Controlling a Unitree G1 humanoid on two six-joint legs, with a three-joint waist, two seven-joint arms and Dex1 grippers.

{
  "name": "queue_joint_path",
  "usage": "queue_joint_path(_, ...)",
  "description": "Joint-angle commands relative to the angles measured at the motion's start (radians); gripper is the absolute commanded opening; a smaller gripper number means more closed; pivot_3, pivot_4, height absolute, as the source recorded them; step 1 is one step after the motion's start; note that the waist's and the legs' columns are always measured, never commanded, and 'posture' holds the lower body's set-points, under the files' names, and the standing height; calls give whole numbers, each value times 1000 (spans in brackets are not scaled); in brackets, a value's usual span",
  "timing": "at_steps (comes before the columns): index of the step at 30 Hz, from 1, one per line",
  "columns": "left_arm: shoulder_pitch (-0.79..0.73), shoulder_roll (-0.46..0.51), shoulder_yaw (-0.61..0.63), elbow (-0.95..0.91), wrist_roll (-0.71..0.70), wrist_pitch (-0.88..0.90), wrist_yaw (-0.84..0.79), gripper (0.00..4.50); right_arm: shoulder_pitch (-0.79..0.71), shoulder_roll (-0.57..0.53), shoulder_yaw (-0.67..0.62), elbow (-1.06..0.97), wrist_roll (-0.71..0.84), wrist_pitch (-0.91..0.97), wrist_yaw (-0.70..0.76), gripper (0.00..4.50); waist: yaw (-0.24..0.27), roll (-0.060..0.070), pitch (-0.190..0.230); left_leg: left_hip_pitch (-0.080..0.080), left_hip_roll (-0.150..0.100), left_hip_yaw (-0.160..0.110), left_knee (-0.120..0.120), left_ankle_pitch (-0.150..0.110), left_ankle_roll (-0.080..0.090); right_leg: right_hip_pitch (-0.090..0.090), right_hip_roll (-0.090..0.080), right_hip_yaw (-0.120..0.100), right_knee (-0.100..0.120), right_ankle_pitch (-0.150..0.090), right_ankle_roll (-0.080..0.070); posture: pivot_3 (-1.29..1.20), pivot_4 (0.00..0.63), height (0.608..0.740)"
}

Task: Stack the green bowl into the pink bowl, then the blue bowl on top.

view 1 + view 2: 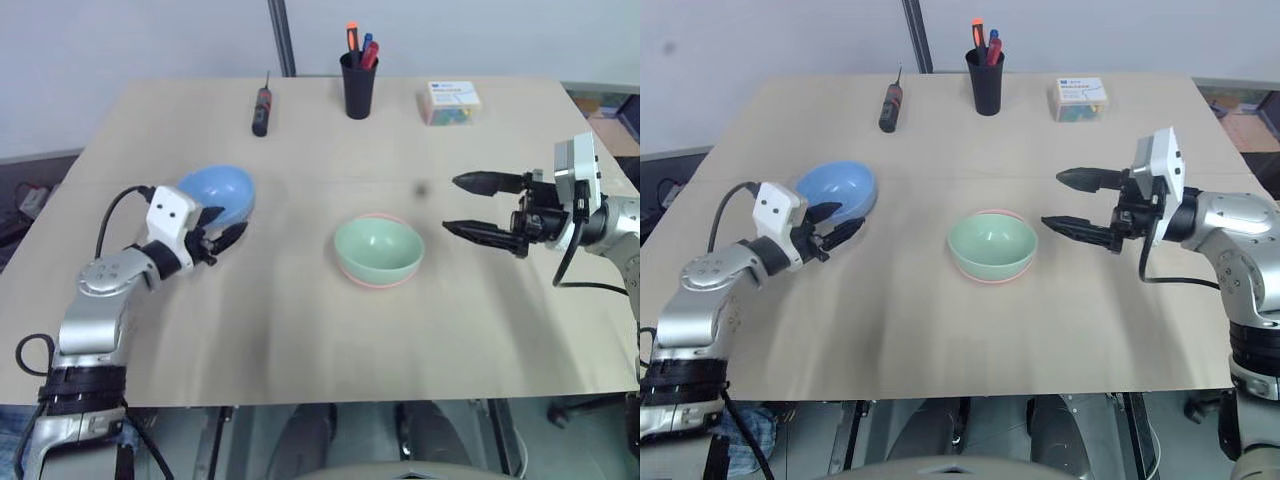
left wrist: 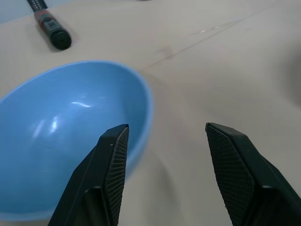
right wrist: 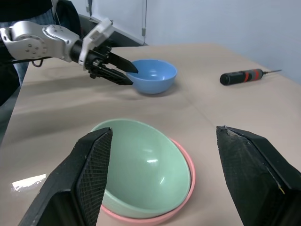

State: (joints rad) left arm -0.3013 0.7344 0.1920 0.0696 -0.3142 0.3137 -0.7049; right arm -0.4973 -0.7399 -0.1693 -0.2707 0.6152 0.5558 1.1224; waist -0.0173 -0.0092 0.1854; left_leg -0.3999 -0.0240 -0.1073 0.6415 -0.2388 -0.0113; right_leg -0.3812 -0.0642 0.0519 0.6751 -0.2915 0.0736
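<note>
With the green bowl already nested in the pink bowl at the centre of the worktop, the last piece of the stack waits at the left. The left end effector stands with its jaws partly open and nothing between them, its tips at the near right rim of the blue bowl. From the left wrist view one finger lies over the bowl's wall and the other over bare worktop beside it, so the rim appears to sit inside the gap; whether either finger touches it cannot be told. The bowl lies just to the far left of those tips, upright, mouth up. The left arm is plainly the nearer one: the right end effector hovers well apart at the right of the nested pair, jaws partly open, holding nothing, pointing left across the worktop. The coming grasp likely turns on closing over that rim.
</note>
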Motion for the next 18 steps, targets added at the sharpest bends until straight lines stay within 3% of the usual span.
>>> queue_joint_path(1,-53,12,-21,58,41,-47,-23,2760,-10,-9,-11,-32,8,-31,-15,3687,0,0,0,0,0,0,0,0,0,0,0,0,0,0,0,0,150,740)
queue_joint_path(7,-132,28,-105,240,160,-101,-35,2760,-10,-14,-3,-28,4,-41,-27,3687,-2,0,0,0,0,0,0,0,0,0,0,1,1,0,0,0,150,740)
queue_joint_path(8,-146,23,-111,261,167,-107,-36,2259,-10,-16,-2,-27,1,-43,-26,3775,-3,0,0,0,0,0,0,0,0,0,0,1,1,0,0,0,150,740)
queue_joint_path(9,-157,20,-117,276,173,-121,-44,2155,-8,-19,-1,-28,-1,-45,-24,3775,-3,0,0,0,0,0,0,0,0,0,0,0,1,0,0,0,150,740)
queue_joint_path(14,-185,2,-127,294,178,-138,-66,216,-15,-26,-1,-26,0,-46,-22,3775,1,0,0,0,0,0,1,0,0,-1,0,0,2,0,0,0,150,740)
queue_joint_path(15,-187,1,-128,292,178,-138,-69,11,-17,-26,-1,-24,-1,-48,-21,3775,1,0,0,0,0,0,2,0,0,-1,0,0,2,0,0,0,150,740)
queue_joint_path(18,-204,5,-128,273,172,-131,-88,11,-19,-27,1,-18,-3,-53,-19,3775,1,0,0,0,-1,0,3,0,0,0,0,0,3,0,0,0,150,740)
